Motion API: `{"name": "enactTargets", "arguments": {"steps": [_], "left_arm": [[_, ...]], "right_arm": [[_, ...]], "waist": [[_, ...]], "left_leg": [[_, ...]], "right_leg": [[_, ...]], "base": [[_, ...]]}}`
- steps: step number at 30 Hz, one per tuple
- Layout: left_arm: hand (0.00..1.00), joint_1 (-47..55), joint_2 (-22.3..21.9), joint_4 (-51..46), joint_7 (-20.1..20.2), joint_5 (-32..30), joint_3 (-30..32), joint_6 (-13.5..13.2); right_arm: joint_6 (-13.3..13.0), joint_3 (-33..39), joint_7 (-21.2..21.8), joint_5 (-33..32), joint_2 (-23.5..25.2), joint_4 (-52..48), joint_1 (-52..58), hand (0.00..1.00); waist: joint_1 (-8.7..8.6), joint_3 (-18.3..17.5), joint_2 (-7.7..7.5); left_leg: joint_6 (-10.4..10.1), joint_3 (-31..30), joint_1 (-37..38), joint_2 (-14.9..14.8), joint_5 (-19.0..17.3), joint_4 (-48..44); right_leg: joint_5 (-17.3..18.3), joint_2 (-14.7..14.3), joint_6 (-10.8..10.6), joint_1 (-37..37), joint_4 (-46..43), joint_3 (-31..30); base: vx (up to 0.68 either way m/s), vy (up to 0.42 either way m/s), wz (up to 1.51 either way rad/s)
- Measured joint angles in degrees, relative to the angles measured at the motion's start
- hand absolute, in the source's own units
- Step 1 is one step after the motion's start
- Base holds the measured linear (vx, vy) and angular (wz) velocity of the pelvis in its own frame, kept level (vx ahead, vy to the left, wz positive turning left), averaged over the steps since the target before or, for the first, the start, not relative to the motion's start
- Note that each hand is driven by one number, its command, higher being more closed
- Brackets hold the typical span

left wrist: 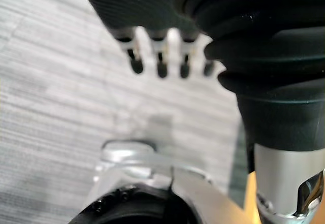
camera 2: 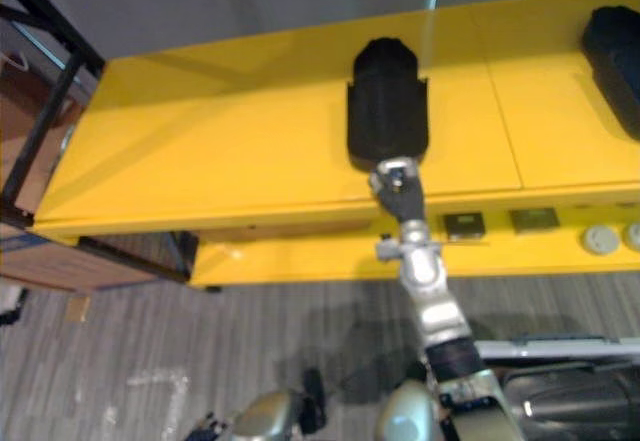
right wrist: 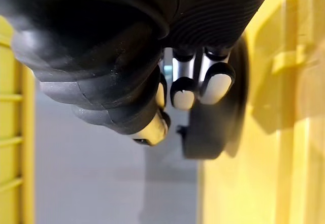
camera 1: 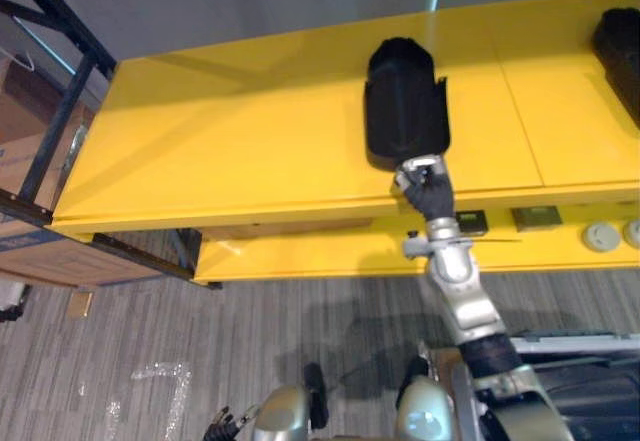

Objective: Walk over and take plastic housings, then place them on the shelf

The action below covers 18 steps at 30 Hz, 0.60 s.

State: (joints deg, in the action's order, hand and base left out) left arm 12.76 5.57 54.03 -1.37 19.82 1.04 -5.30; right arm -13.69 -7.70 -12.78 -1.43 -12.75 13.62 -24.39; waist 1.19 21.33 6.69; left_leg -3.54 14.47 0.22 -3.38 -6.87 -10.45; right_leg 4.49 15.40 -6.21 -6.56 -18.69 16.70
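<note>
Plastic housing [camera 1: 403, 101] lies flat on yellow shelf [camera 1: 250, 151]. Right hand [camera 1: 428, 189] sits at its near end; you cannot tell its grip. Your left hand [left wrist: 161, 61] hangs over floor [left wrist: 51, 82], fingers relaxed.

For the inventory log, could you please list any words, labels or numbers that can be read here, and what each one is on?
No text can be read anywhere.
Cardboard box: faint blue print, too blurred to read.
Dark square plates on the lower yellow shelf: too small to read.
Black plastic housing: no print visible.
</note>
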Motion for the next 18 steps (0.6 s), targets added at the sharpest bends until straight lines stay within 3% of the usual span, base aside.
{"name": "enactTargets", "arguments": {"steps": [6, 18], "left_arm": [[0.0, 0.0, -0.5, 0.0, 0.4, 0.0, -0.1, 0.0], [0.0, 0.1, -0.5, -0.9, 0.5, 0.0, -0.1, 0.6]], "right_arm": [[0.7, 0.6, -0.9, 0.0, -1.4, 3.7, -3.4, 1.0], [1.7, 3.2, -2.4, 0.1, -2.8, 10.1, -7.5, 1.0]], "waist": [[0.37, 0.6, 1.19], [0.8, 0.6, 1.29]], "left_leg": [[0.1, -0.5, 0.8, 0.2, 0.2, 0.1], [0.2, -1.5, 0.8, 1.0, 0.5, 0.5]], "right_leg": [[0.7, 0.5, 0.1, 0.5, -1.1, 0.3], [1.3, 1.5, -0.3, 0.4, -1.9, 0.8]], "base": [[-0.01, -0.007, 0.03], [-0.01, -0.002, 0.03]]}}
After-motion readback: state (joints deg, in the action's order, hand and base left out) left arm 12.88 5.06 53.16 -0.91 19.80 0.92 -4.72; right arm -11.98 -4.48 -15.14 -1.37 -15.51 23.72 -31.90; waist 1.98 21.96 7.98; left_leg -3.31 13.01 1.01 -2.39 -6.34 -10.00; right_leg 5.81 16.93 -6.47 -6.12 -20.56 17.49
